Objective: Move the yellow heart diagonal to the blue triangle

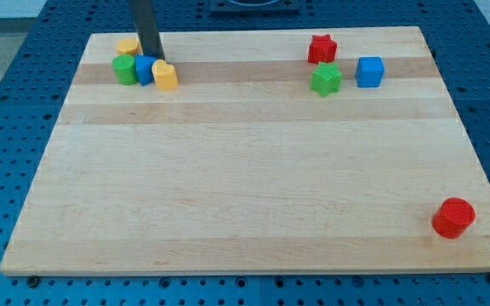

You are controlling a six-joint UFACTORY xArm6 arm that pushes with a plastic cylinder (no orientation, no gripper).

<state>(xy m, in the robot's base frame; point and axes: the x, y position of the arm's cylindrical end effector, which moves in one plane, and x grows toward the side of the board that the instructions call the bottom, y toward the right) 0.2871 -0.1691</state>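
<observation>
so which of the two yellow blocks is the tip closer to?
My tip is about equally near both: the yellow heart just below-right, beside the blue triangle; the other yellow block sits left.

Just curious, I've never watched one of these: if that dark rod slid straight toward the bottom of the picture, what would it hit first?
Probably the blue block: my tip sits just above it, beside the yellow heart. Depth is hard to judge.
</observation>
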